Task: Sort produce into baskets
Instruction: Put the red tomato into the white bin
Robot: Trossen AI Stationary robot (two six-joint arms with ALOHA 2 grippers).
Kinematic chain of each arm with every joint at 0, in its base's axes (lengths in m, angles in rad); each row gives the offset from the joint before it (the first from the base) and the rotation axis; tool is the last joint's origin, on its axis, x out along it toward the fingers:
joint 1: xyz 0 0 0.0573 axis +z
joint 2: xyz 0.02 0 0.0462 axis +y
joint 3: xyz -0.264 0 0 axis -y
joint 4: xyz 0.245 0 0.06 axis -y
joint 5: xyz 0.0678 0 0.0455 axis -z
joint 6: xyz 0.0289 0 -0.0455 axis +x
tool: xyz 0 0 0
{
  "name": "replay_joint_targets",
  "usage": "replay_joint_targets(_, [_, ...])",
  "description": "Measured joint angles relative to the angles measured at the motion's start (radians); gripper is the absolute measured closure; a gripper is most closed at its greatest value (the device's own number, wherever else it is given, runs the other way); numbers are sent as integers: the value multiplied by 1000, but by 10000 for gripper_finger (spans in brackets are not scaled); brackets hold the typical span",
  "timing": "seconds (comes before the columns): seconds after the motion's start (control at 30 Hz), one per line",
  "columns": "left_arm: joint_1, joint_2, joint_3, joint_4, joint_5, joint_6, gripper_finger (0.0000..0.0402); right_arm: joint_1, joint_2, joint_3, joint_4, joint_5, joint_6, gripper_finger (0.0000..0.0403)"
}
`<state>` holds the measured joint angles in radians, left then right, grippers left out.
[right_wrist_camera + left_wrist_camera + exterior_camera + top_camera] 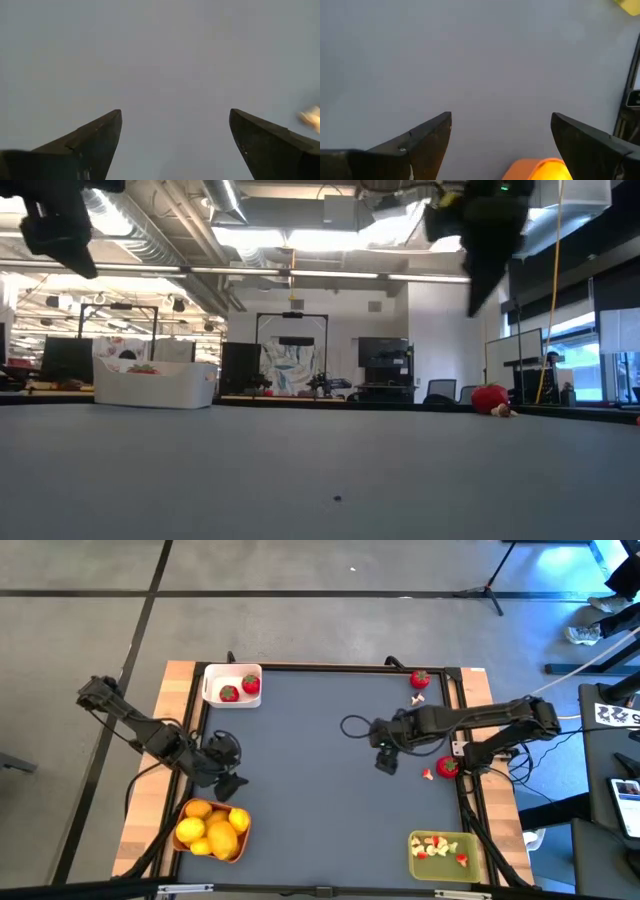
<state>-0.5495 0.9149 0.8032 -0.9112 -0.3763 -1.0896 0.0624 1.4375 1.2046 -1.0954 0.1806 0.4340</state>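
Note:
The white bin at the far left holds two strawberries. The orange bin at the near left holds lemons and orange citrus. The olive-green bin at the near right holds pale and red bits. One strawberry with a pale bit beside it lies at the far right, and another strawberry with a bit lies at the right edge. My left gripper is open and empty just beyond the orange bin. My right gripper is open and empty over bare mat, left of the right-edge strawberry.
The grey mat is bare across its middle. Wooden borders flank it on the left and right. A black cable loop sticks out from my right arm above the mat.

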Motion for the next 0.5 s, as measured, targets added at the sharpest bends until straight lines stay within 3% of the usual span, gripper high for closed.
replay_joint_targets(0.27, [27, 62, 0, 134, -4, 131, 68, 0, -47, -54, -219, 8, -11, 38])
replay_joint_targets(0.5, [61, 103, 0, 168, -15, 190, 68, 0, -86, -156, -376, -69, -15, 38])
